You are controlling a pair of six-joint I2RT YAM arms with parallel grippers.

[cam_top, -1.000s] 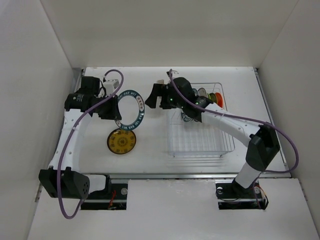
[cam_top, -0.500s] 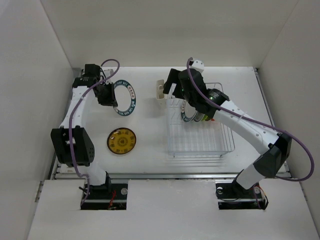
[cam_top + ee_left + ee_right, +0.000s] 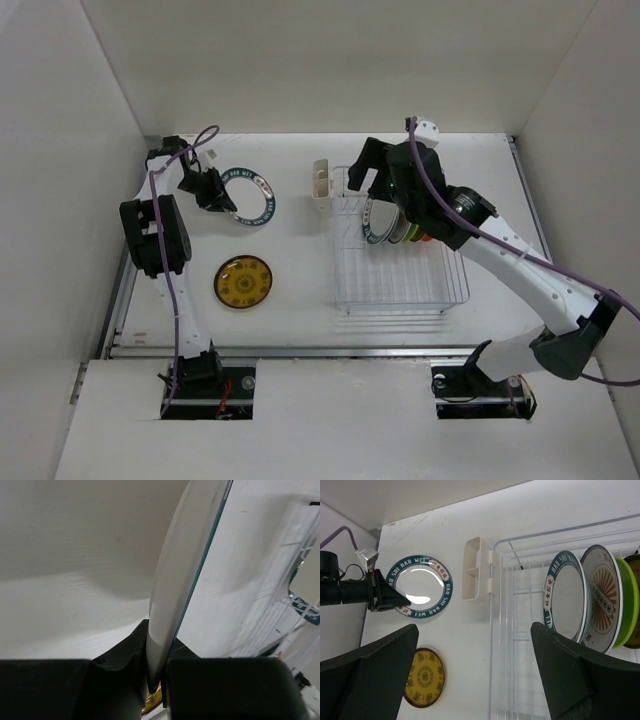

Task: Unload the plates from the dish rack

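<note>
Pincer on the left arm [image 3: 222,196] is gripping the edge of a small round white plate with dark teal rim [image 3: 250,196] at the tabletop's [image 3: 300,310] 10 o'clock. Round yellow patterned plate [image 3: 243,282] is lying flat at its 6 o'clock. Right pincer [image 3: 474,630] is hovering, fingers spread wide, over the rectangular silver-white wire dish rack [image 3: 400,295]. Remaining round plates [image 3: 600,597] are standing on edge at the rack's 12 o'clock end.
</note>
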